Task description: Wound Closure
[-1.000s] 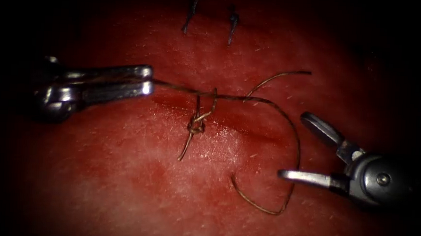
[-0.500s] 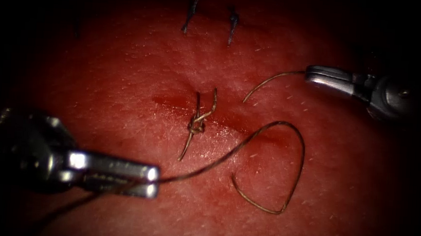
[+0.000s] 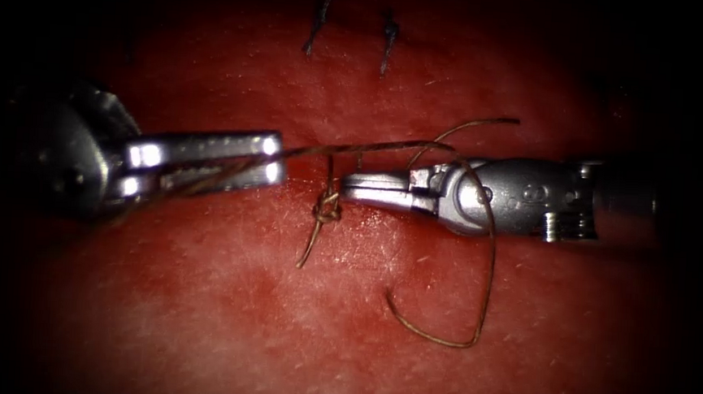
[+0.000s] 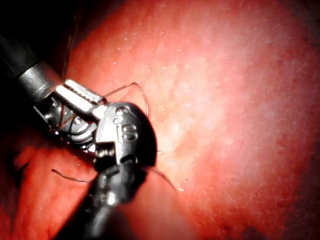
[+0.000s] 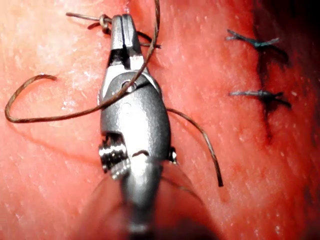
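Observation:
My left tool point(image 3: 276, 161) lies left of the knot point(image 3: 326, 212), its jaws shut on the thread point(image 3: 354, 149). From there the thread runs right, drapes over my right tool and falls into a loose loop point(image 3: 473, 339) on the tissue point(image 3: 199, 293). The right tool point(image 3: 346, 186) reaches in from the right, jaws shut, tip just above and right of the knot, and I see nothing gripped. From the right wrist, its tip point(image 5: 123, 21) sits beside the knot point(image 5: 104, 21) with thread point(image 5: 75, 116) across its body.
Two dark older stitches point(image 3: 317, 24) point(image 3: 388, 40) sit at the back of the tissue, also seen from the right wrist point(image 5: 255, 42) point(image 5: 257, 93). A free thread end point(image 3: 486, 121) curls up on the right. Red fluid point(image 3: 416, 213) marks the cut.
The left tool swung down, then back up to the left of the knot, carrying the thread. The right tool shut its jaws, rose to the upper right, then came in under the thread.

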You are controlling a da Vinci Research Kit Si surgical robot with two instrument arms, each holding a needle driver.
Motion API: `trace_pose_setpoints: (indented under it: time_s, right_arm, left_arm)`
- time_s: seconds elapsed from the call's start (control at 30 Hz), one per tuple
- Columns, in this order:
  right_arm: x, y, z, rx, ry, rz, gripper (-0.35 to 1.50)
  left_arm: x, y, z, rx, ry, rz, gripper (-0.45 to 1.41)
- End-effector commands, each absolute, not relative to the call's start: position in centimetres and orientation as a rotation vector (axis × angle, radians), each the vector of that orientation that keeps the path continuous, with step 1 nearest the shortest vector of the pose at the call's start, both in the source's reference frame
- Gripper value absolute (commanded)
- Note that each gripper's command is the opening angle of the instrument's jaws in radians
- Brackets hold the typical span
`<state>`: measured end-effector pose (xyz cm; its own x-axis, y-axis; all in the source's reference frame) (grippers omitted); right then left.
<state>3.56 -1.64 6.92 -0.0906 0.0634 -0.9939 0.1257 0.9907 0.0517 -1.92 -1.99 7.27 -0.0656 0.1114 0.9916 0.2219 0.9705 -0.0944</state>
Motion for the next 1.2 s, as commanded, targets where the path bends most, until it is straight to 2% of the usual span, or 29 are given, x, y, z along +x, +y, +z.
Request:
trace_pose_setpoints:
  time_s: [0.03, 0.33, 0.7, 0.77, 0.83, 0.87, 0.93, 1.2]
  right_arm:
    - [3.62, -1.7, 6.8, 0.151, 1.671, -0.039, -0.35]
    - [3.67, -1.7, 6.4, 0.152, 1.716, 0.023, -0.35]
    - [3.49, -1.6, 6.3, 0.076, 1.699, 0.169, -0.35]
    - [3.5, -1.6, 6.3, 0.067, 1.678, 0.189, 0.05]
    - [3.54, -1.6, 6.3, 0.062, 1.65, 0.222, 0.61]
    - [3.56, -1.6, 6.3, 0.061, 1.634, 0.243, 0.81]
    - [3.59, -1.5, 6.3, 0.049, 1.601, 0.276, 1.08]
    - [3.65, -1.6, 6.5, 0.048, 1.436, 0.249, 1.11]
  left_arm:
    - [-1.96, -2.0, 7.4, -0.278, -1.602, -0.081, -0.45]
    - [-2.03, -2.1, 8.2, -0.361, -1.384, -0.054, -0.45]
    - [-2.27, -2.6, 8.6, -0.299, -1.274, 0.066, -0.45]
    - [-2.32, -2.7, 8.6, -0.294, -1.279, 0.071, -0.45]
    - [-2.37, -2.7, 8.5, -0.286, -1.282, 0.076, -0.45]
    - [-2.41, -2.7, 8.5, -0.281, -1.28, 0.077, -0.45]
    - [-2.49, -2.8, 8.4, -0.271, -1.28, 0.089, -0.45]
    - [-2.74, -2.6, 7.5, -0.186, -1.405, 0.109, -0.45]
